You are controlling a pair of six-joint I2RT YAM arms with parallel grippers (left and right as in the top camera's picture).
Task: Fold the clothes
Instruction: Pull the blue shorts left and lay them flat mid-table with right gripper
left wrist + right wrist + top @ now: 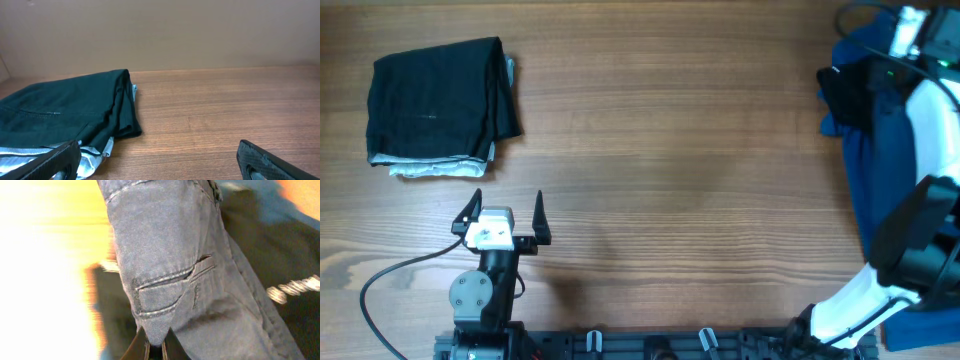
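Observation:
A folded black garment lies on a pale grey-white one at the table's far left; both show in the left wrist view, black over grey-white. My left gripper is open and empty above the table just in front of that stack, fingers spread wide. My right gripper is shut on a corner of dark navy-blue shorts, near a back pocket. In the overhead view the shorts trail along the right edge under the right arm, whose gripper is far right.
More brighter blue cloth is heaped at the far right, and some lies by the right arm's base. Black fabric shows behind the shorts. The wooden table stretches between the two arms. A black cable loops at the near left.

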